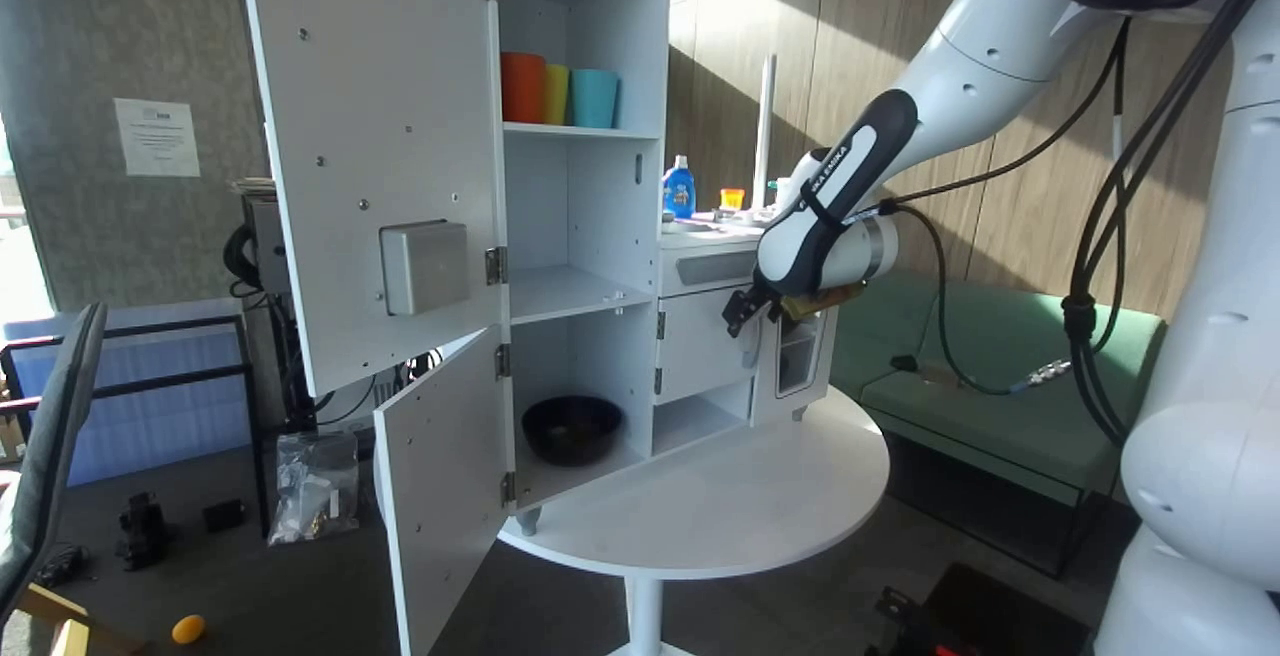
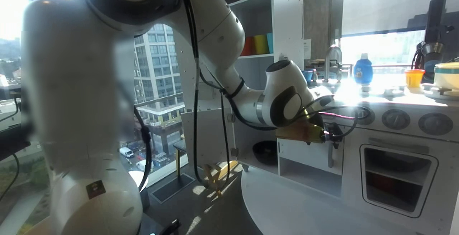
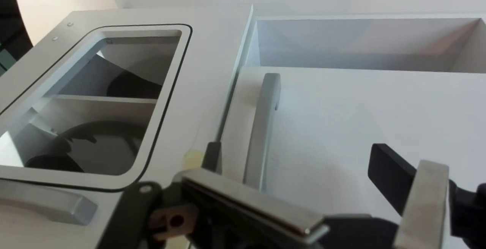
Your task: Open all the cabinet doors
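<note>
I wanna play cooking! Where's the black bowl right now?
In both exterior views, the black bowl sits in the tall cabinet's bottom compartment, to the right of the open lower door.

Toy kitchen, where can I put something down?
Room: middle shelf, between cups above and bowl below; cubby under the short closed door; tabletop in front. Crowded: the countertop, with bottle, orange cup and pot, and that door's handle, near the jaws.
</note>
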Robot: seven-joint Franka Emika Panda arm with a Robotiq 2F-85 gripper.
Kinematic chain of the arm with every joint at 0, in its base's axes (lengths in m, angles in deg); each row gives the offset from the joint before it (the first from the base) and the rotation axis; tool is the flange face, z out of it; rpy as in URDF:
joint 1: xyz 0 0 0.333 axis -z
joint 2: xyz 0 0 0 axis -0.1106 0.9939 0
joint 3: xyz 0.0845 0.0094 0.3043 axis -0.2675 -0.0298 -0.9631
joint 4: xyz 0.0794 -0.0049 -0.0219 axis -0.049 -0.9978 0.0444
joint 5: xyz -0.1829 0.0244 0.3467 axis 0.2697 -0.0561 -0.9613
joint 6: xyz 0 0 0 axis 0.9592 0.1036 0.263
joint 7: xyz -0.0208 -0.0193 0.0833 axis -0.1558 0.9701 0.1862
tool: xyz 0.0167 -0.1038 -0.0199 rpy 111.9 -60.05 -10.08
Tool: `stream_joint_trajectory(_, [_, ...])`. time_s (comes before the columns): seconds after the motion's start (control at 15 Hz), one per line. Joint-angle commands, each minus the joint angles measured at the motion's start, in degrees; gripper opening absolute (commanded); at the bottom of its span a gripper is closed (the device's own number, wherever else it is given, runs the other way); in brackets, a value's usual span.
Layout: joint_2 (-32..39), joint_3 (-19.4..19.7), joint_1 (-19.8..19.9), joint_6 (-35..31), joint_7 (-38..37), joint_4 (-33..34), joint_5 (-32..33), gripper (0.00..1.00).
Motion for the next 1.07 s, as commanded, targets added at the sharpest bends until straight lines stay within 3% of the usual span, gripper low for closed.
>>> stream_joint_trajectory(0.0, [-0.59, -4.15, 1.61, -3.97, 10.24, -1.42, -6.8, 1.0])
stream_joint_trajectory(0.4, [0.74, -8.64, 5.05, -3.74, 23.24, 0.77, -19.32, 1.0])
stream_joint_trajectory(0.73, [4.98, -4.14, 4.41, -4.75, 17.08, 5.26, -16.93, 1.0])
stream_joint_trajectory(0.87, [5.96, -3.7, 4.35, -2.85, 17.18, 6.58, -17.22, 1.0])
stream_joint_trajectory(1.0, [5.72, -6.02, 5.69, -1.16, 20.43, 6.57, -19.14, 1.0])
